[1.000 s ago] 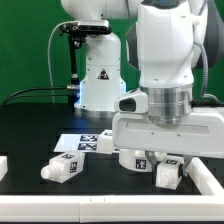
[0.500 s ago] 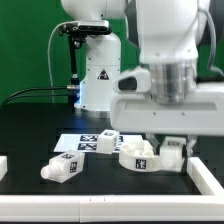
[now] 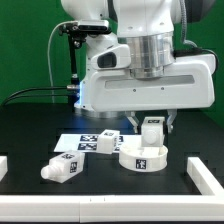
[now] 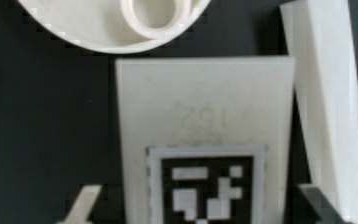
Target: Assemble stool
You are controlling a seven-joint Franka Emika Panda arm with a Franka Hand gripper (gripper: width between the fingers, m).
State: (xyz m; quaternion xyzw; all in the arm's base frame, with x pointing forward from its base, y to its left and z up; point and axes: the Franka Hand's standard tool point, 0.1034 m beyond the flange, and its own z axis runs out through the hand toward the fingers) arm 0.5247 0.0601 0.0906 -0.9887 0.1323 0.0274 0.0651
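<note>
Claw (image 3: 152, 123) clamped on a stool leg (image 3: 152, 134) over the round seat (image 3: 140, 158).
The leg is a short, chunky white block with a black-and-white square tag on its face, held horizontally with the claw's fingers (image 4: 89, 206) pressed against its two sides. Right below it, the seat, a shallow white disc with a raised rim and a tag of its own, rests on the black counter (image 3: 30, 130) beside the marker board (image 3: 92, 141). Whether leg and seat touch cannot be told. A second leg (image 3: 62, 167) lies on its side toward the exterior view's left, well apart from the claw.
</note>
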